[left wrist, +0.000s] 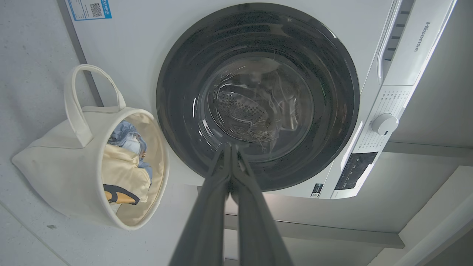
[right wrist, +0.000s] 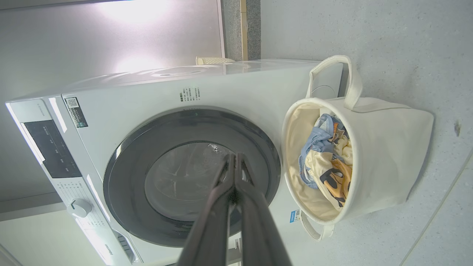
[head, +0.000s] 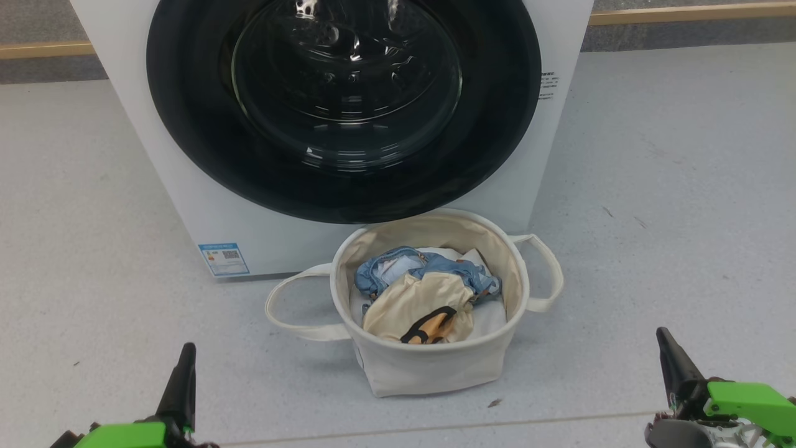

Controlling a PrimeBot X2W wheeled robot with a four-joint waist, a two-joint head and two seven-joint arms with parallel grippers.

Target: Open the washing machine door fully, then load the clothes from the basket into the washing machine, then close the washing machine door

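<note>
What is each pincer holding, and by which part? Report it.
Nothing. The left pincer and the right pincer are both shut empty; the clothes lie in the basket.

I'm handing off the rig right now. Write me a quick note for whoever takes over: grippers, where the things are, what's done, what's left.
Grippers: the left gripper is shut and empty, low and clear of everything. The right gripper is the same.
Things: the washing machine door is closed against the washing machine. The basket stands upright on the floor just in front of the machine, below the door. The clothes, one blue and one cream, lie inside it.
Done: nothing yet.
Left: open the door fully, load the clothes, close the door.
</note>
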